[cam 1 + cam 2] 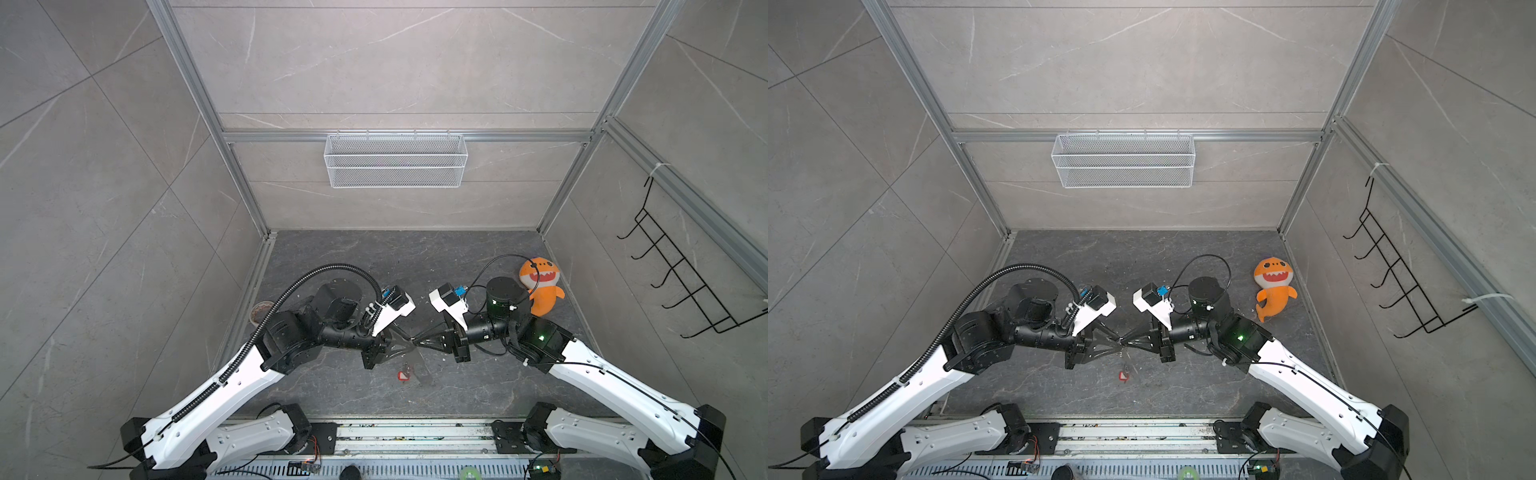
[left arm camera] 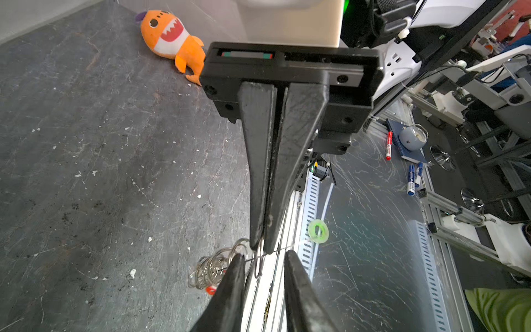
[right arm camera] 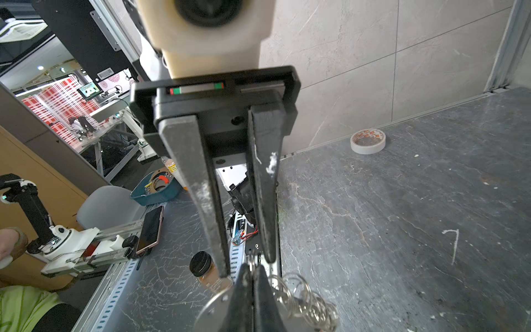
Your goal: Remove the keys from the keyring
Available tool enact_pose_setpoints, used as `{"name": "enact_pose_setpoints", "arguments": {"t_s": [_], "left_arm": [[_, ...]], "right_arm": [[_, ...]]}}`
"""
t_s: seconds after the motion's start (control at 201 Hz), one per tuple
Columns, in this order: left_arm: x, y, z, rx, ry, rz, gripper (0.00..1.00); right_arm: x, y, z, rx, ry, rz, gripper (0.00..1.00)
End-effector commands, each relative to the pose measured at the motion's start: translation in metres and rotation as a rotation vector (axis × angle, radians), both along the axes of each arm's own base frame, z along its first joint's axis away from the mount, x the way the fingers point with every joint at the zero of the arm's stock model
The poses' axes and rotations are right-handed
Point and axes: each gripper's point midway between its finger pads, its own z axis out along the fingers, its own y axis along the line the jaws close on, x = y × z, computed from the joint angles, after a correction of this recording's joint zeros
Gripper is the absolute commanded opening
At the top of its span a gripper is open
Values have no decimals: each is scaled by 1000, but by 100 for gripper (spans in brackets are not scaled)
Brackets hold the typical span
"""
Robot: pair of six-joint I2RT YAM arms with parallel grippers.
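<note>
Both tools meet tip to tip above the middle of the dark tabletop (image 1: 457, 386); the right tool (image 3: 252, 267), fingers pressed together, pinches one silver ring of the keyring (image 3: 303, 303); the left tool (image 2: 263, 257) stands spread, a wire ring lying between its fingers; the red tag (image 2: 211, 289) shows just beside the ring cluster; a plush shark (image 1: 540, 286) lies well apart by the right wall; a tape roll (image 3: 367, 141) sits by the left wall.
</note>
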Motion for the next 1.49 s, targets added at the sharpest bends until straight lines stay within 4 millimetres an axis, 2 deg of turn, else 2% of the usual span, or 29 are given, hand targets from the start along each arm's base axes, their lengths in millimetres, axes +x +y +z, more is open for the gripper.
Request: {"name": "enact_pose_setpoints", "arguments": {"t_s": [0.0,0.249,0.653,0.812,1.106,1.211,1.485], "left_arm": [[5,0,11,-70,-22,49,29],[14,5,10,-158,-44,142,32],[28,25,29,-309,-140,291,48],[32,32,32,-339,-154,337,54],[35,21,17,-295,-105,320,61],[38,18,15,-282,-97,322,72],[46,21,17,-264,-108,372,75]], "right_arm": [[0,-2,23,64,-47,-24,0],[6,-3,27,78,-53,-71,0],[21,-6,23,61,-40,-174,0],[35,-7,26,52,-19,-261,0],[48,-9,36,68,-11,-351,0],[48,-7,37,60,-22,-370,0],[48,8,28,-41,-91,-447,0]]}}
